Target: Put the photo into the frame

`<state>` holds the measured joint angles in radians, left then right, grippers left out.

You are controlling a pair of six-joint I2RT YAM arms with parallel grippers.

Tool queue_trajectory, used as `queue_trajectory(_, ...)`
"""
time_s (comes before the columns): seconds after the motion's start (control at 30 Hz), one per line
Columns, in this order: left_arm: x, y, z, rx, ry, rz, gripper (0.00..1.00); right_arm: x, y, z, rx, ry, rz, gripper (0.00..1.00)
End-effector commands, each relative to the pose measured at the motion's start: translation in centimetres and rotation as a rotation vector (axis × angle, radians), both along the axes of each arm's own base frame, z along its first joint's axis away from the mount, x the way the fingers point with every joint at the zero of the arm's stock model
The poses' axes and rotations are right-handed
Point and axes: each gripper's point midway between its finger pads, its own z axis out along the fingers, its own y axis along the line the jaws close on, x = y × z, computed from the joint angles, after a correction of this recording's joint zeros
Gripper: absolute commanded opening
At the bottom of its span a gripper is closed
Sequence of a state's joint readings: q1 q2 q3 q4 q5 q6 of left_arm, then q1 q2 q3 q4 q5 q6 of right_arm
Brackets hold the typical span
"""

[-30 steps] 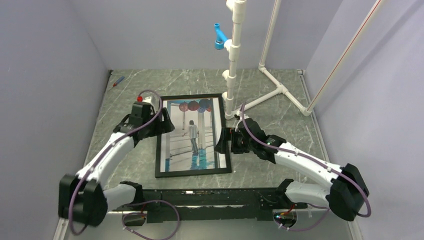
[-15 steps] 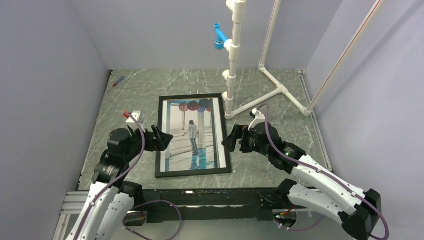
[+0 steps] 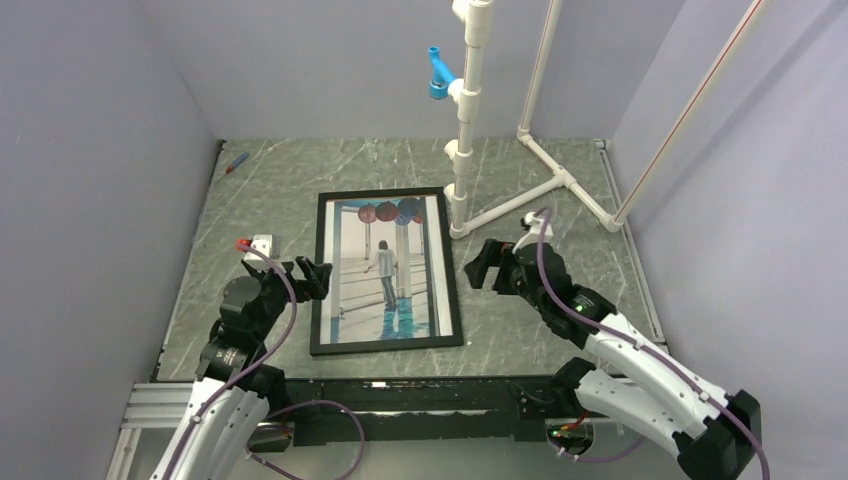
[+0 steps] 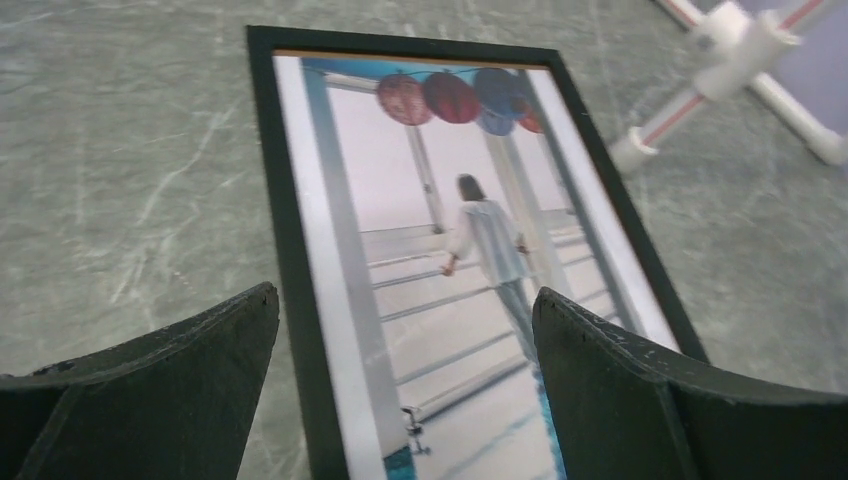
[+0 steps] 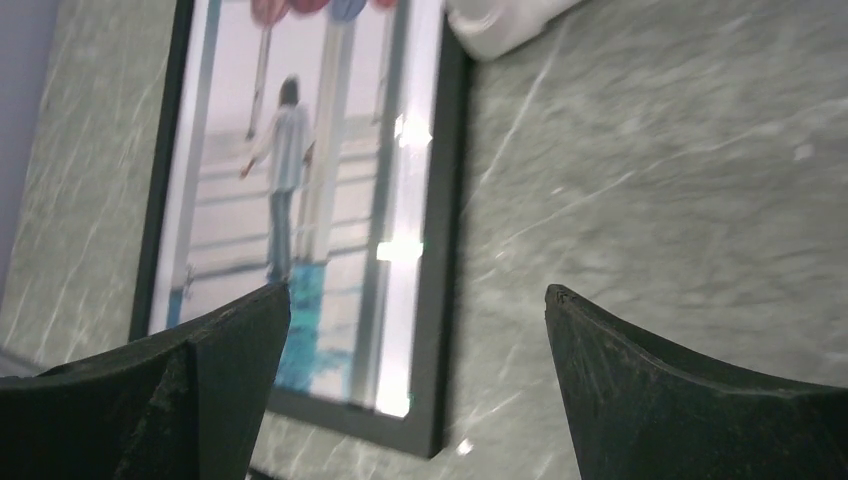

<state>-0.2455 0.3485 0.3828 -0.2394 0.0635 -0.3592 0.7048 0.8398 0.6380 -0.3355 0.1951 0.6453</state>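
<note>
Grippers rose slightly; frame (image 3: 386,346) lies lengthwise near-to-far.

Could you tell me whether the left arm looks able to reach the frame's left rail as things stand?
Probably yes: the left end effector hangs open at the left edge of the frame, and nothing lies across that rail.

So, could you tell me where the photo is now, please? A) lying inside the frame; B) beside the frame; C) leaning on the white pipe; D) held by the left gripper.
A: the photo lies flat within the dark frame; the left gripper and the right gripper are open, holding nothing.
</note>
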Motion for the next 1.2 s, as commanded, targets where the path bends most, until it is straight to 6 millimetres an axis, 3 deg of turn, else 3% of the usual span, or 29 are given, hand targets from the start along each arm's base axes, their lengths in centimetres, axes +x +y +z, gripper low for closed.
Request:
queue_trajectory(0.0, 2.5, 2.7, 0.3, 0.049, -0.117, 0.161, 0.99, 2.5, -4.0, 1.6, -0.003, -0.159, -0.099, 0.99)
queue_trajectory(0.2, 4.1, 5.3, -4.2, 0.169, -0.010, 0.301, 0.99, 4.4, -12.4, 1.5, -0.167, -0.222, -0.337, 0.99)
queue_trajectory(0.27, 4.4, 6.0, -4.4, 0.182, -0.012, 0.340, 0.99, 4.7, -14.1, 1.6, -0.211, -0.262, -0.382, 0.99)
queue_trajectory(0.43, 5.4, 7.6, -3.2, 0.268, -0.088, 0.401, 0.99, 5.8, -16.7, 1.2, -0.314, -0.407, -0.452, 0.99)
queue_trajectory(0.57, 6.5, 8.7, -3.4, 0.349, -0.103, 0.437, 0.99, 6.3, -18.5, -0.9, -0.354, -0.464, -0.532, 0.99)
queue_trajectory(0.67, 6.7, 10.6, -3.9, 0.388, -0.153, 0.542, 0.99, 6.6, -19.8, -1.9, -0.370, -0.488, -0.584, 0.99)
queue_trajectory(0.87, 8.1, 10.9, -3.8, 0.420, -0.254, 0.517, 0.99, 7.5, -21.4, -2.0, -0.360, -0.559, -0.637, 0.99)
queue_trajectory(1.03, 10.2, 11.6, -4.1, 0.412, -0.214, 0.485, 0.99, 8.8, -22.1, -2.4, -0.322, -0.591, -0.607, 0.99)
queue_trajectory(1.17, 10.1, 12.4, -4.3, 0.388, -0.272, 0.490, 0.99, 10.6, -22.9, -3.1, -0.327, -0.589, -0.598, 0.99)
